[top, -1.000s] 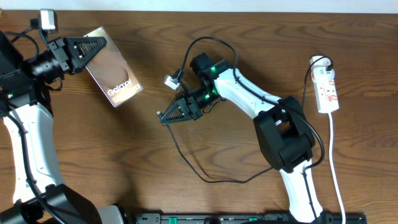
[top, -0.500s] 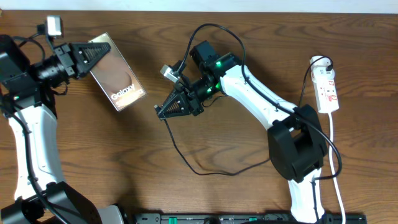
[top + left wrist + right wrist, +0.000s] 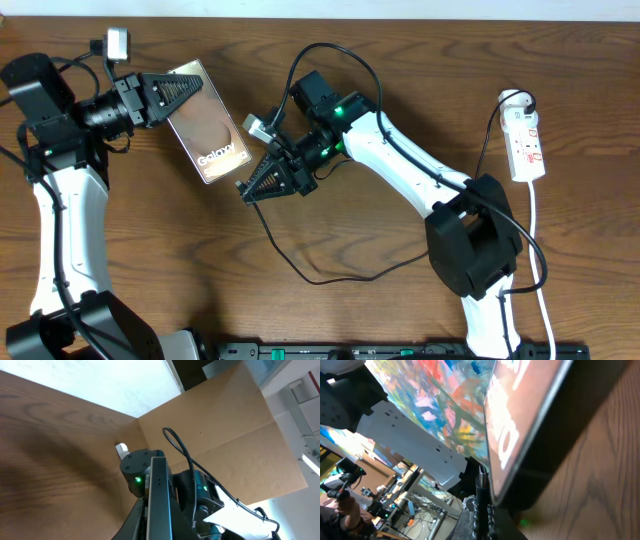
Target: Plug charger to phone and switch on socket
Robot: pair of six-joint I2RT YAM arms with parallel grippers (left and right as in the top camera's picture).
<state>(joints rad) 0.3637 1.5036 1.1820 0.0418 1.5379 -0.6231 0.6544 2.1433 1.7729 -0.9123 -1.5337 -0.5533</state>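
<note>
The phone (image 3: 215, 135), bronze screen up and tilted, hangs above the table's left middle with my left gripper (image 3: 192, 92) shut on its upper edge. In the left wrist view the phone (image 3: 159, 495) shows edge-on between the fingers. My right gripper (image 3: 250, 192) is shut on the charger's connector tip (image 3: 482, 482), right below the phone's lower end. In the right wrist view the tip sits beside the phone (image 3: 520, 415), close to its edge; I cannot tell whether they touch. The charger cable (image 3: 300, 270) loops over the table. The socket (image 3: 526, 145) lies at far right.
The socket's white cord (image 3: 536, 260) runs down the right side to the front edge. A black plug (image 3: 529, 109) sits at the socket's top end. A black rail (image 3: 400, 351) lines the front edge. A cardboard wall (image 3: 235, 435) stands at the table's right side.
My left arm has carried the phone to the right, toward the middle. My right gripper has moved left with the charger tip, closing on the phone's lower end.
</note>
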